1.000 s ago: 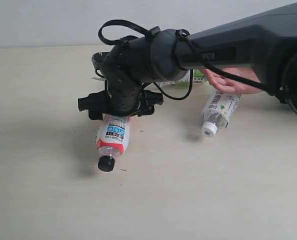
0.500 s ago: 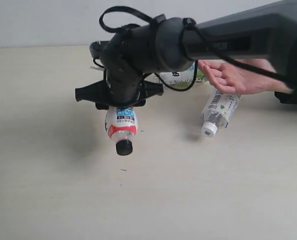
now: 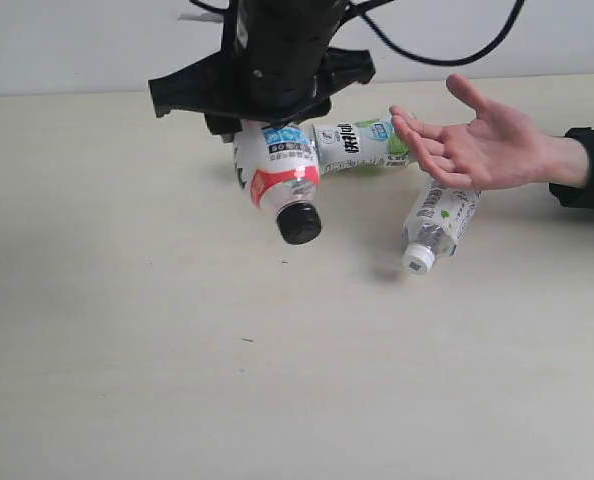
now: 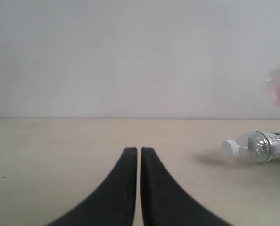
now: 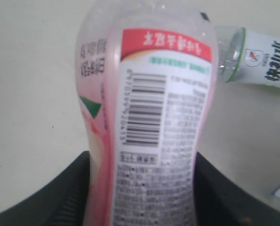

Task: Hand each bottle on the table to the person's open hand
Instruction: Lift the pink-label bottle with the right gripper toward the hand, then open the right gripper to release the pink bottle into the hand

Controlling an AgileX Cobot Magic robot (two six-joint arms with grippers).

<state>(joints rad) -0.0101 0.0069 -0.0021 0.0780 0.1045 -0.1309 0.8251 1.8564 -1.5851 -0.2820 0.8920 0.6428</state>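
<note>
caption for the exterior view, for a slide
Right gripper holds a clear red-labelled, black-capped plastic bottle above the beige table near a bare open hand

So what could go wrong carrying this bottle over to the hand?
The red-label bottle hangs cap-down from the right gripper, held around its middle, so it might slip. The green-white bottle lies between it and the open hand; a low carry could knock it. A drop near the hand could hit the white-capped bottle.

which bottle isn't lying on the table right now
The red-labelled bottle with the black cap: the right gripper holds it in the air, cap tilted down. The green-white bottle and the small bottle both lie on their sides on the table.
</note>
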